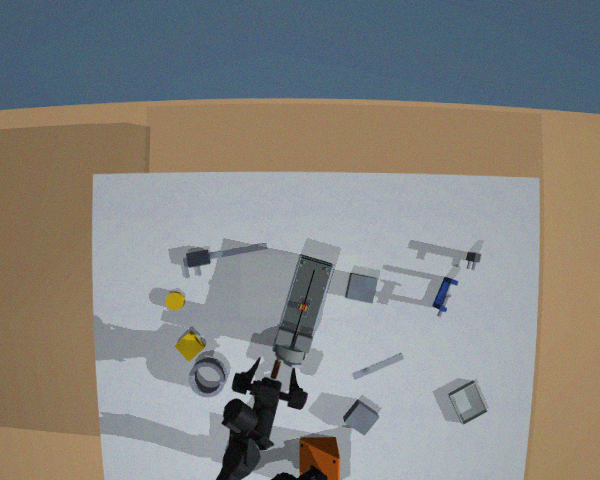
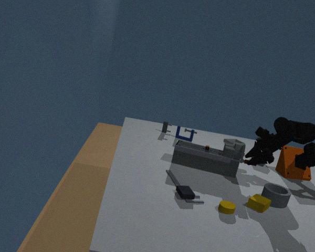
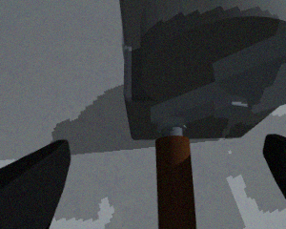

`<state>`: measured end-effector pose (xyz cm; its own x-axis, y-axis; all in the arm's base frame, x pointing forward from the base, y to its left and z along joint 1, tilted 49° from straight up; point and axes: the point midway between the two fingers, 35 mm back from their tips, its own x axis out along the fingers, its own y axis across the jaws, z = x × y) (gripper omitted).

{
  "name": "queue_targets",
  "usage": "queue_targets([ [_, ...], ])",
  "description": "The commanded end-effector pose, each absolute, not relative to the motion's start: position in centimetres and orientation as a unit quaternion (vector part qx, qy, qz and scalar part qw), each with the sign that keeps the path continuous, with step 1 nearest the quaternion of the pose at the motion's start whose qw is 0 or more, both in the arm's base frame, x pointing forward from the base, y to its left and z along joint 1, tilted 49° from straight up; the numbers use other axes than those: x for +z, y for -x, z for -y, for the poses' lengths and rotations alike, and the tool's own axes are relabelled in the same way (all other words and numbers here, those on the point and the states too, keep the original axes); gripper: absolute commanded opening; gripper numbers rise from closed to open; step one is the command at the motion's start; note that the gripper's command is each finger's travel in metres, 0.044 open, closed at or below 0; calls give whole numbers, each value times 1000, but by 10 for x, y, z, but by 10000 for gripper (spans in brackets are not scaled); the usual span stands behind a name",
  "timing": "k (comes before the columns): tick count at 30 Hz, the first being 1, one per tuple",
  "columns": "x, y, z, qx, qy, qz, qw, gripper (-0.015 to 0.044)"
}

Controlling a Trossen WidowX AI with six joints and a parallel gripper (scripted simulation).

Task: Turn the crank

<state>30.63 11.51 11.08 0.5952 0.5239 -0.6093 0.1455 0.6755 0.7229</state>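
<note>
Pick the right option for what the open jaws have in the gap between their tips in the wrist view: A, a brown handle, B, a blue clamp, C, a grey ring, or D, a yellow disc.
A: the brown handle runs up between the two spread black fingertips, with bare space on either side of it.

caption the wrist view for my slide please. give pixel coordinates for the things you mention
Open gripper (image 1: 276, 373) (image 2: 245, 159) (image 3: 169, 147) with the brown crank handle (image 1: 275, 369) (image 3: 175, 186) between its spread fingers, ungripped.
</note>
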Motion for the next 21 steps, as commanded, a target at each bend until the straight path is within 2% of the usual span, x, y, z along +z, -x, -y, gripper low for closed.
queue_targets([
  [1, 104, -304, -119, 114, -386, -435, 805, 440],
  [17, 90, -299, -136, 115, -388, -434, 805, 440],
  [21, 90, -299, -136, 115, -388, -434, 805, 335],
])
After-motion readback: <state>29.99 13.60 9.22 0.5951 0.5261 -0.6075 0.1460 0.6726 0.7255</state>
